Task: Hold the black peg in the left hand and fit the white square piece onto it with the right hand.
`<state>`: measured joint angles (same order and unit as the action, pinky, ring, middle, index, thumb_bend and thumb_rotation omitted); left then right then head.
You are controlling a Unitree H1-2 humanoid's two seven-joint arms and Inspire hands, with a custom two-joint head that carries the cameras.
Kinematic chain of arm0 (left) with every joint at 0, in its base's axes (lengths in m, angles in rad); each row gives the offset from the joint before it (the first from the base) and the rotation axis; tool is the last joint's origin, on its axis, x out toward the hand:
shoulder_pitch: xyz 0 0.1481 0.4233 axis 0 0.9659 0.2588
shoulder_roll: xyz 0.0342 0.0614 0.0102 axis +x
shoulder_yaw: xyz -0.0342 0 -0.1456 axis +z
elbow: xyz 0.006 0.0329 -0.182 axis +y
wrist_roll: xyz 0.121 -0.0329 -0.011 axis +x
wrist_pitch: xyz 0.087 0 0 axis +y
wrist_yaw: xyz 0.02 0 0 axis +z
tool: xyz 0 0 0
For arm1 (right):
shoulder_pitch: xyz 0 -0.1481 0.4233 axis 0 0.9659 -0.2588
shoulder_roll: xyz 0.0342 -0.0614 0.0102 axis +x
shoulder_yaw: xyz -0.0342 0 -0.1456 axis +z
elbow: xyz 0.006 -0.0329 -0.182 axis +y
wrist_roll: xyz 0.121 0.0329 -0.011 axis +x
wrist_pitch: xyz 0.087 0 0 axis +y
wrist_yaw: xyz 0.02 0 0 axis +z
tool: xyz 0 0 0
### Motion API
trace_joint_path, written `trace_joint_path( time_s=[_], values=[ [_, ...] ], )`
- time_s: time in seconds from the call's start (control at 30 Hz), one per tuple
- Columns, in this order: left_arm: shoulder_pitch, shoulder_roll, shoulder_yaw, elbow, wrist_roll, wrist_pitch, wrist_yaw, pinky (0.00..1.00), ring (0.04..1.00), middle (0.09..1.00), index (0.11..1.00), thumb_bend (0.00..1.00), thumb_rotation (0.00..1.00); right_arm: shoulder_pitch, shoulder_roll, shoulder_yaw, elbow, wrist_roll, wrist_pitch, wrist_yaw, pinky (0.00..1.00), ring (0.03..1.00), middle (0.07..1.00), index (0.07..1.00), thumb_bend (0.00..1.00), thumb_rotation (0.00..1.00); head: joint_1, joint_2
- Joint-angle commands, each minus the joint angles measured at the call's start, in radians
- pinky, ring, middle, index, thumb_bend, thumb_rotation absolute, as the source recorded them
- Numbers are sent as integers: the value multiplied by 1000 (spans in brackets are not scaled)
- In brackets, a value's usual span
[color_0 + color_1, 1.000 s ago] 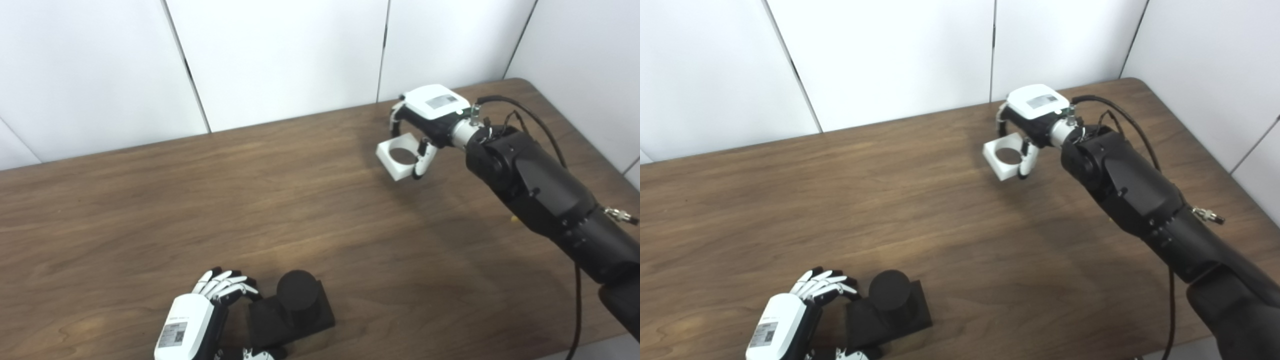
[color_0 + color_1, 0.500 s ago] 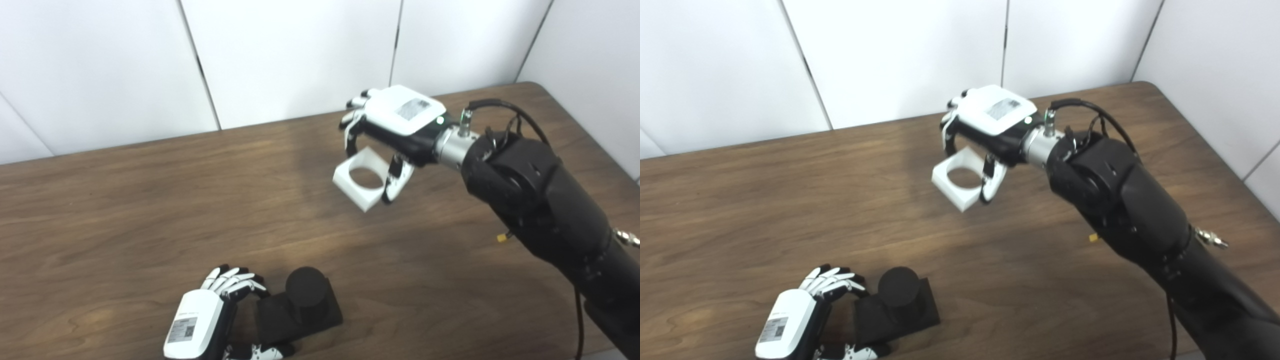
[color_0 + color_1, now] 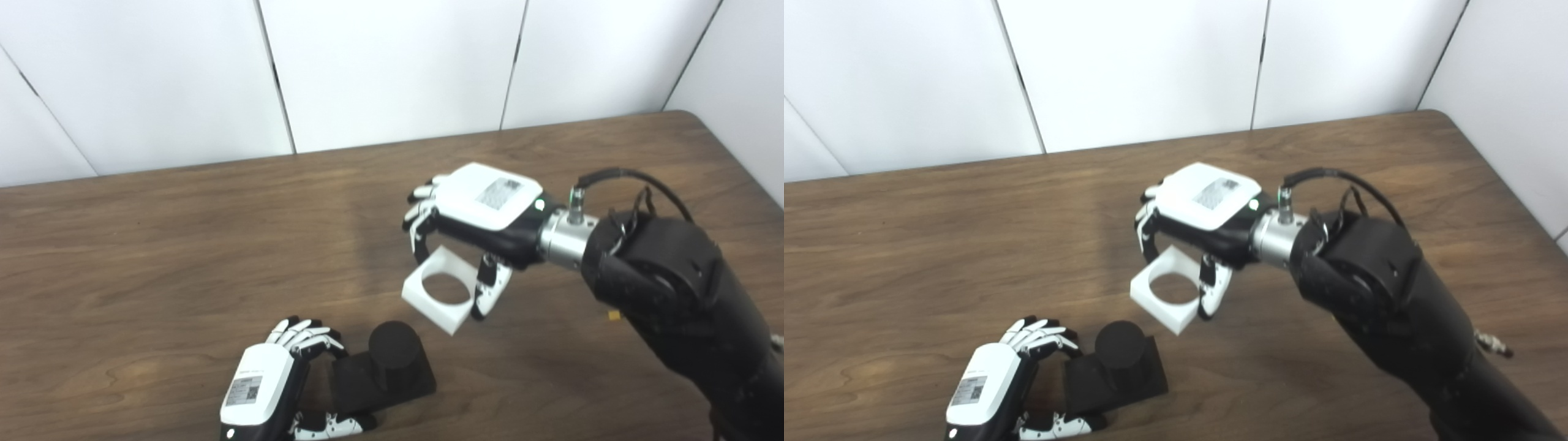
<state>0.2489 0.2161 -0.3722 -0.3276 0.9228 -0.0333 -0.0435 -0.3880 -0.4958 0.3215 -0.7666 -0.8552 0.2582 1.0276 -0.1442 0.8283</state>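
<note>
Peg [image 3: 394,352] first, since everything hangs on it: it sits near the front edge of the counter [image 3: 153,245], a short, matt black cylinder standing upright on a wider black block. Your left hand [image 3: 269,392] is wrapped around the left side of that block, fingers curled over the top edge and thumb along the front, so it has hold of the base rather than the cylinder itself.

Going by size, the counter is dark wood-grain laminate, smooth and slick-looking; if the left hand's hold is loose, the block may slide or twist when the piece presses down.

Your right hand [image 3: 474,211] hangs above the counter, up and to the right of the peg, closed on the white square piece [image 3: 440,291]. The fingers pinch its far edge and the thumb its right side. The piece is a flat, hard-looking plastic square with sharp corners and a round hole through the middle. It is tilted, its near corner dipping toward the peg, and clear of both the counter and the peg.

Here is what I would watch for:
- That tilt: if you lower without levelling, the rim of the hole may catch on the peg's top edge and jam.
- The hole looks only a little wider than the peg, so a small sideways miss could land the piece on top.
- The hold is on the edges only, so a bump could turn the piece in your fingers.
</note>
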Motion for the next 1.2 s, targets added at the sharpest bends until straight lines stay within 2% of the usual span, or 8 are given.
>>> trace_joint_path(
  time_s=[0.0, 0.17, 0.53, 1.03, 1.17],
  values=[
    [-3, 1, -19, 0, 25, 9, -42, 919, 845, 752, 485, 521, 47, -32, 4, -17, -36, -2, -18, -2, 939, 915, 812, 485, 524, 135, 4, 4],
    [-8, -2, -23, 2, 27, 14, -44, 920, 845, 752, 485, 521, 47, -34, 28, -16, -61, 6, -10, 27, 961, 928, 821, 485, 524, 134, 12, 9],
    [-16, -9, -37, 4, 31, 32, -41, 929, 848, 757, 485, 521, 47, -65, 93, -9, -130, -18, 4, 153, 999, 952, 823, 483, 524, 133, 31, 14],
    [-20, -22, -49, -1, 46, 38, -42, 932, 853, 756, 485, 521, 48, -60, 131, -6, -127, -11, 4, 156, 991, 951, 824, 483, 524, 132, 57, 19],
    [-18, -27, -51, 0, 51, 34, -34, 929, 850, 754, 485, 521, 48, -53, 139, 6, -115, -32, -21, 146, 995, 953, 825, 484, 524, 132, 64, 19]
  ],
)
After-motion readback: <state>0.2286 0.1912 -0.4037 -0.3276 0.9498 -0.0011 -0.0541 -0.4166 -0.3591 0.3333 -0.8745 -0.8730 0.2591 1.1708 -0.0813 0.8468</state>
